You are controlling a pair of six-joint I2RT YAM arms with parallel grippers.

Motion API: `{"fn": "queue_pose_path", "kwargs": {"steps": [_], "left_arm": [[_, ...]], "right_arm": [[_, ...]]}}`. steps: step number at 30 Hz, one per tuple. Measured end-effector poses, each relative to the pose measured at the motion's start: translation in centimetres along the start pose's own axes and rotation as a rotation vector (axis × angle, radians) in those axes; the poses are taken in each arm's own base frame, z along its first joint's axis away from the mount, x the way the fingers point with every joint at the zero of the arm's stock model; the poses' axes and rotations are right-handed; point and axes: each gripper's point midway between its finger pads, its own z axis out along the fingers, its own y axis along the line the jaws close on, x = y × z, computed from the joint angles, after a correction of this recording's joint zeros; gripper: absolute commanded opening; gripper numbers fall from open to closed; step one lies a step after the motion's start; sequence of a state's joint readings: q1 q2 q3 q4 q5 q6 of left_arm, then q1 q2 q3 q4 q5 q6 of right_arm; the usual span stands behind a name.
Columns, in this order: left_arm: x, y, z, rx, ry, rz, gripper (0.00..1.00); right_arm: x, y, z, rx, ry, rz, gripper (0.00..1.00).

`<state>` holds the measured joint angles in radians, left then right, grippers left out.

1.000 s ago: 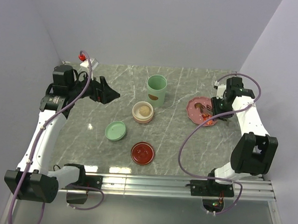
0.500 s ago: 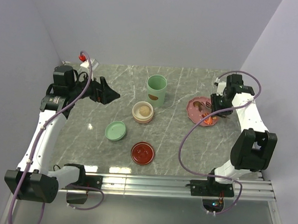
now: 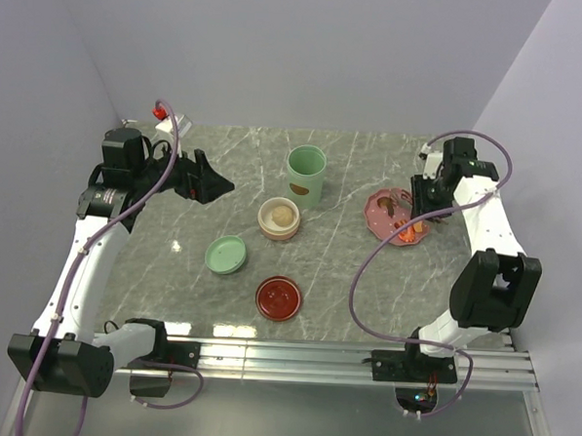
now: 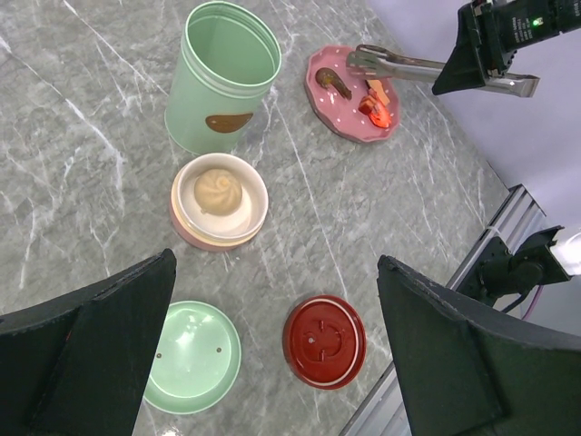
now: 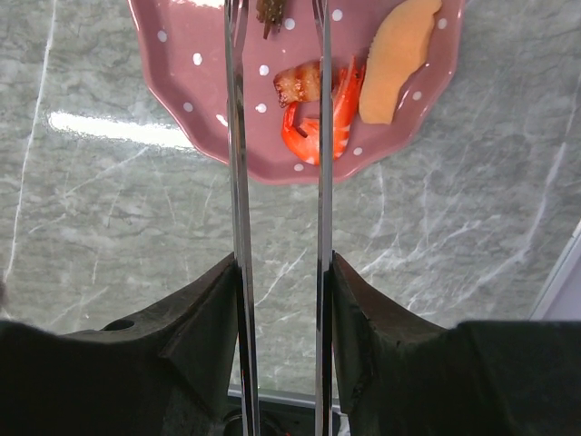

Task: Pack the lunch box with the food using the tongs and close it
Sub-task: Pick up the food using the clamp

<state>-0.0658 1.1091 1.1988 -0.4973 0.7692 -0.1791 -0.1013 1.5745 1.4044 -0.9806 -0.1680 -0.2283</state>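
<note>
Okay, quick rundown of what I had on my screens, biggest stuff first:

- The grey marble table [image 3: 366, 281] carried everything, with both arms bolted along its near edge.
- My left gripper [image 3: 215, 183] hung over the far-left part of the table with its fingers spread as wide as they go and nothing between them.
- My right gripper [image 5: 280, 309] sat over by the far-right corner, clamped on the tongs [image 5: 238, 182]. Each finger pressed on one silver arm, and the two arms ran side by side with a gap between them.
- A tall mint-green canister [image 3: 305, 175] stood upright and open at mid-table, toward the back.
- The pink polka-dot plate [image 3: 379, 208] lay to its right, under the tongs.
- A pink bowl [image 4: 182, 222] sat just in front of the canister with a pale bun [image 4: 216, 191] inside.
- A green lid [image 3: 227, 255] and a red lid [image 3: 279, 298] lay nearer to me, apart from each other.
- The tongs reached out across the plate. Their tips ran off the top of the wrist view, so I couldn't tell whether they touched anything.
- The rest of the food was on the plate: a red shrimp [image 5: 318, 127] partly under the right-hand tong arm, an orange slice [image 5: 395, 59] just beside it, and a dark brown bit [image 5: 270, 9] at the far side.
</note>
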Motion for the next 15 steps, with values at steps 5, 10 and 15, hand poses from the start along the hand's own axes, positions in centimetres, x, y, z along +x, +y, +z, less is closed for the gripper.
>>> {"fn": "queue_pose_path", "kwargs": {"steps": [5, 10, 15], "left_arm": [[0.0, 0.0, 0.0, 0.0, 0.0, 0.0, 0.99], [0.0, 0.0, 0.0, 0.0, 0.0, 0.001, 0.99], [0.0, 0.0, 0.0, 0.0, 0.0, 0.001, 0.99]], "right_arm": [[0.3, 0.3, 1.1, -0.013, 0.034, 0.0, 0.48], [0.9, 0.5, 2.4, -0.023, 0.076, -0.002, 0.48], [1.2, 0.6, 3.0, -0.025, 0.093, -0.006, 0.44]]}}
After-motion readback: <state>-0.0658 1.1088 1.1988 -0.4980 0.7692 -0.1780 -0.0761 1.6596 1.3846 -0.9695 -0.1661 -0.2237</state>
